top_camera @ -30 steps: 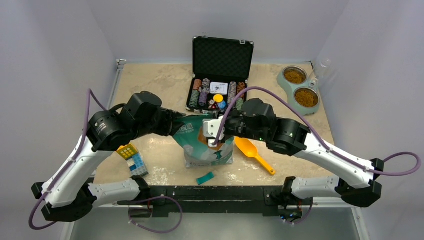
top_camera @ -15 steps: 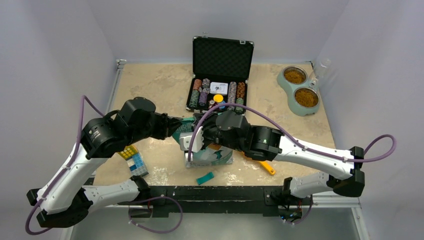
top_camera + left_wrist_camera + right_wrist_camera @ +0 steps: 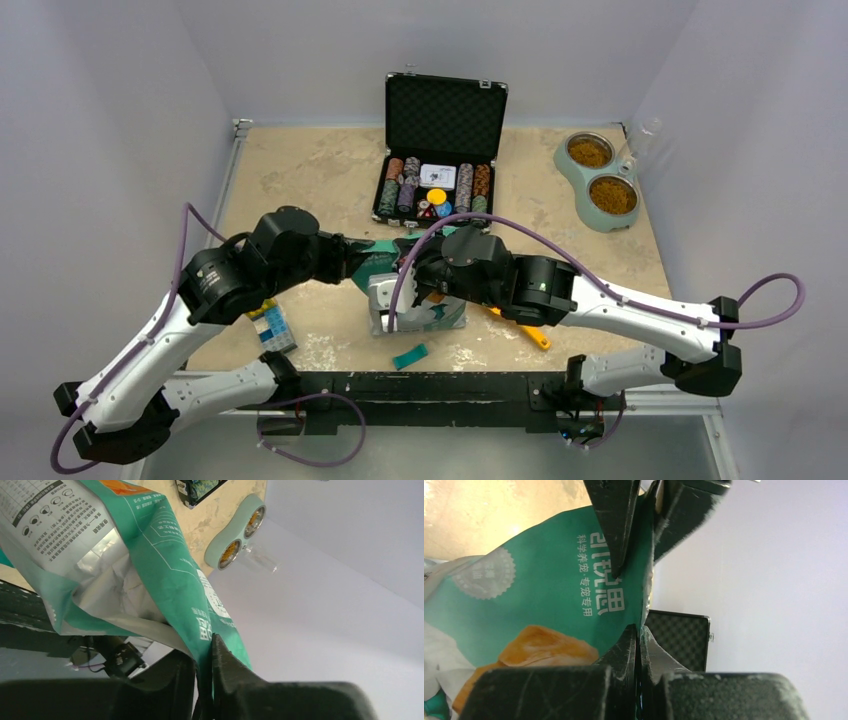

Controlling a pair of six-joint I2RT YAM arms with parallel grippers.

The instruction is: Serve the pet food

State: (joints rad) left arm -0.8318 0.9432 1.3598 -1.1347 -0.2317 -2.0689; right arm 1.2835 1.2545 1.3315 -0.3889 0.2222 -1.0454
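Clamping the upper rim of a teal-green foil bag [image 3: 549,590], the right pincer [image 3: 639,647] has its two black fingers pressed together on the thin sheet, as its wrist view shows. The left pincer [image 3: 204,657], likewise closed, pinches the same rim just beside it; its fingers [image 3: 611,525] enter the right wrist view from above, set on either side of the foil edge. Bag: printed with white characters and an orange-gold picture on the teal face, silver-grey on the side panel with small black text; it stands near the middle of the near half of the beige mottled bench [image 3: 300,170], between the two arms, its top held by both grips. Beneath the right forearm an orange plastic scoop [image 3: 528,333] lies on the bench, partly hidden. A small teal strip [image 3: 410,355] lies just in front of the bag, and a many-coloured cube block [image 3: 270,325] lies beside the left arm. Farther back, an open black hard case [image 3: 445,110] holds rows of round poker chips [image 3: 405,185]; its lid stands upright. The pet food, brown kibble pellets [image 3: 612,196], fills both steel cups of a pale green double bowl [image 3: 598,174] at the far right corner, well apart from the bag; whether the bag holds more cannot be told, its inside being hidden.
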